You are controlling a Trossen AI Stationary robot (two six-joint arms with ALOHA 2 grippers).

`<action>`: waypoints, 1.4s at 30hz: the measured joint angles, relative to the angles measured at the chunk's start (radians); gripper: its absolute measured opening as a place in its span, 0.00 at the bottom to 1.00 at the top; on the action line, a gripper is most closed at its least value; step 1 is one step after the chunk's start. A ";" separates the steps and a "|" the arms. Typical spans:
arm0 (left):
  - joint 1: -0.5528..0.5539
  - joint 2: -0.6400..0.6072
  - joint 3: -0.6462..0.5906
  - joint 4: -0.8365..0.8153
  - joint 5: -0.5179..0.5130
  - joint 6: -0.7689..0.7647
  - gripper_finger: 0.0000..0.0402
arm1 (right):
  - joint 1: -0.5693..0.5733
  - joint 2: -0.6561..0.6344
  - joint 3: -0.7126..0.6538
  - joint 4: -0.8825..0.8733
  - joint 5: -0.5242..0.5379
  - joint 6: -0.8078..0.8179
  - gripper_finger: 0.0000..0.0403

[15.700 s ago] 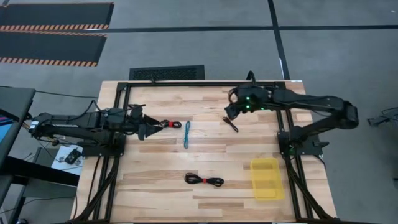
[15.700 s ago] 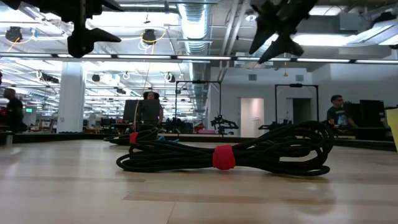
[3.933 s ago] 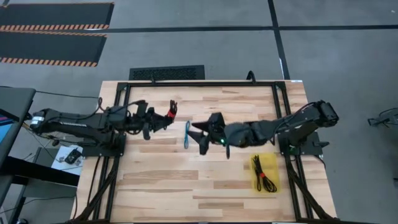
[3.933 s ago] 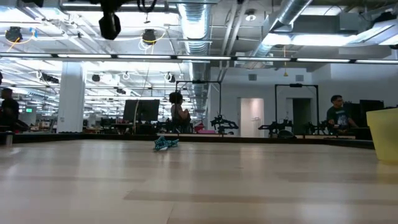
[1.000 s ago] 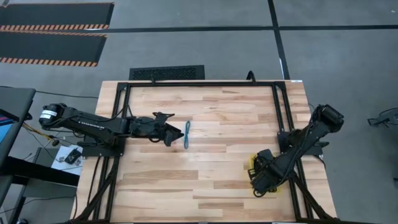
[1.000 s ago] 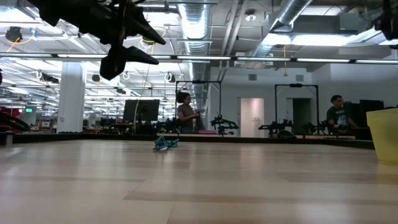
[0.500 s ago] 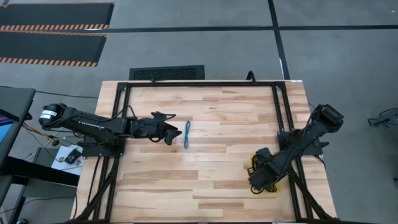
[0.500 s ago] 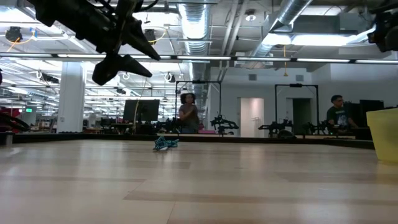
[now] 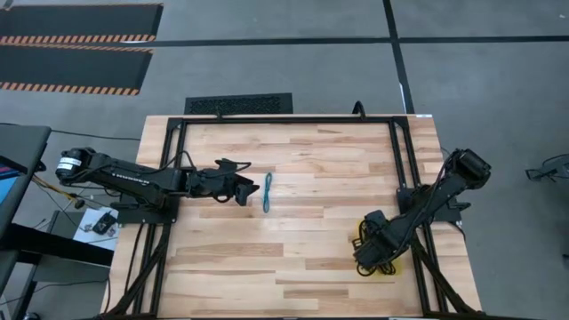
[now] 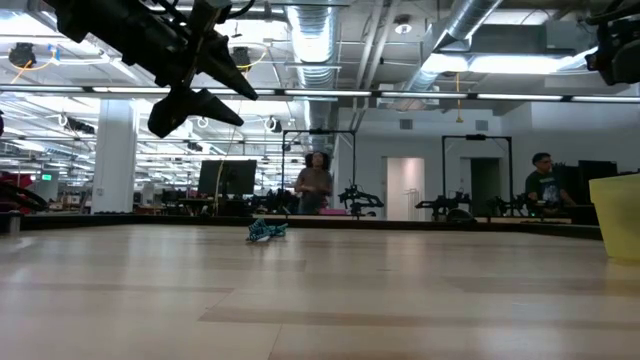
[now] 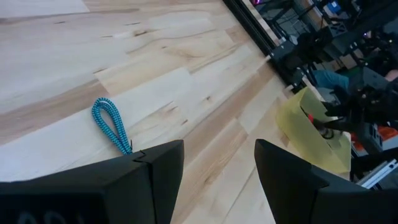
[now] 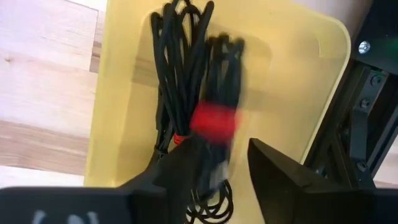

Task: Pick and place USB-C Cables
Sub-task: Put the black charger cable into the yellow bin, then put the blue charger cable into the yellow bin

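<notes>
A light blue cable (image 9: 267, 192) lies flat on the wooden table, also showing as the blue cable (image 11: 112, 124) in the left wrist view and as a small heap (image 10: 265, 230) in the low view. My left gripper (image 9: 247, 188) hovers open just left of it, above the table (image 10: 235, 100). My right gripper (image 12: 239, 174) is open over the yellow tray (image 12: 124, 93). Black cable bundles (image 12: 180, 74) lie in that tray. One bundle with a red tie (image 12: 214, 121) shows blurred under the fingers. My right gripper points down into the tray, and the blurred black bundle with the red tie runs between its open fingers (image 12: 280, 168). I cannot tell whether they touch it.
The yellow tray (image 9: 391, 268) sits by the table's right edge toward the near side, mostly covered by my right arm (image 9: 418, 213). Its wall (image 10: 618, 215) shows in the low view. A black metal frame (image 9: 284, 118) rims the table. A person (image 10: 315, 185) stands in the room behind.
My left gripper has dipped a little lower beside the light blue cable and stays open. My right arm has moved toward the table's right and near side, down over the tray. The light blue cable has not moved.
</notes>
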State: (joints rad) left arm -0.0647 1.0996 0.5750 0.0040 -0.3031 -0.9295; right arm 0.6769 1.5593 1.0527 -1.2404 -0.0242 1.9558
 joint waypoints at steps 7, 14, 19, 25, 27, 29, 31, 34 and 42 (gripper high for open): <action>0.003 0.038 -0.001 -0.026 -0.025 -0.033 0.46 | 0.000 -0.003 0.028 -0.011 0.020 0.007 0.50; 0.026 0.216 -0.001 0.051 -0.027 -0.091 0.46 | -0.011 -0.003 0.104 -0.019 0.072 0.002 0.48; 0.030 0.365 -0.001 0.136 -0.037 -0.106 0.46 | -0.012 -0.003 0.124 -0.009 0.132 0.007 0.46; 0.030 0.500 0.001 0.213 -0.073 -0.138 0.46 | -0.011 -0.004 0.124 0.002 0.136 0.008 0.44; 0.030 0.534 0.013 0.213 -0.080 -0.137 0.46 | -0.011 -0.004 0.124 0.005 0.136 0.008 0.44; 0.030 0.567 0.032 0.209 -0.088 -0.122 0.46 | -0.011 -0.004 0.124 0.004 0.136 0.010 0.44; 0.030 0.590 0.062 0.210 -0.093 -0.094 0.46 | -0.011 -0.004 0.124 0.004 0.138 0.016 0.44; 0.030 0.627 0.116 0.170 -0.098 -0.058 0.46 | -0.011 -0.004 0.124 0.005 0.152 0.032 0.44; 0.032 0.737 0.280 -0.087 -0.128 -0.022 0.34 | -0.011 -0.004 0.124 0.022 0.186 0.036 0.44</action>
State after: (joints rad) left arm -0.0326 1.8365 0.8552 -0.0831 -0.4310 -0.9513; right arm 0.6659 1.5555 1.1770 -1.2182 0.1616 1.9923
